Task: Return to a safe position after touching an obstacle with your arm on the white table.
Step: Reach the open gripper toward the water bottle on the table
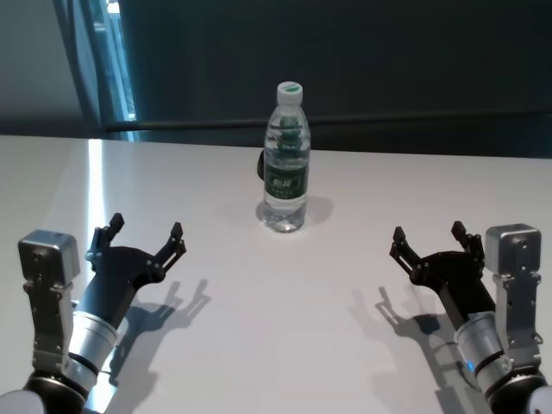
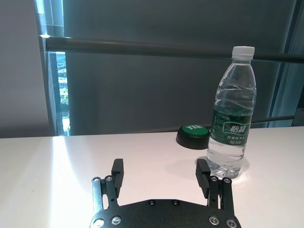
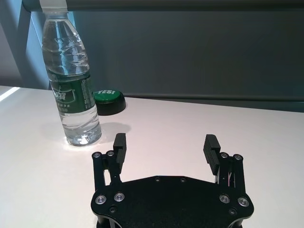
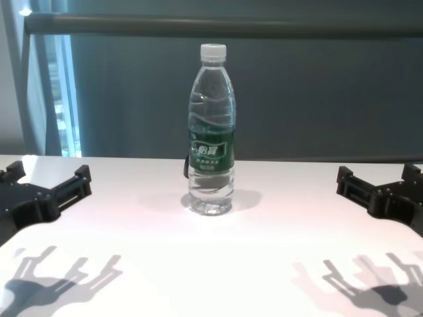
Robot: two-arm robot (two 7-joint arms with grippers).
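Note:
The obstacle, a clear water bottle [image 1: 285, 159] with a white cap and dark green label, stands upright at the middle of the white table [image 1: 276, 328]. It also shows in the chest view as the bottle [image 4: 211, 132], in the left wrist view as the bottle [image 2: 232, 114], and in the right wrist view as the bottle [image 3: 69, 80]. My left gripper [image 1: 144, 237] hovers low at the near left, open and empty, well apart from the bottle. My right gripper [image 1: 427, 241] hovers at the near right, open and empty, equally apart. Own-wrist views show the left gripper [image 2: 161, 173] and right gripper [image 3: 165, 147].
A black puck with a green top [image 2: 193, 135] lies on the table just behind the bottle, also seen as the puck [image 3: 108, 100]. A dark wall with a horizontal rail [image 4: 225, 25] runs behind the table's far edge.

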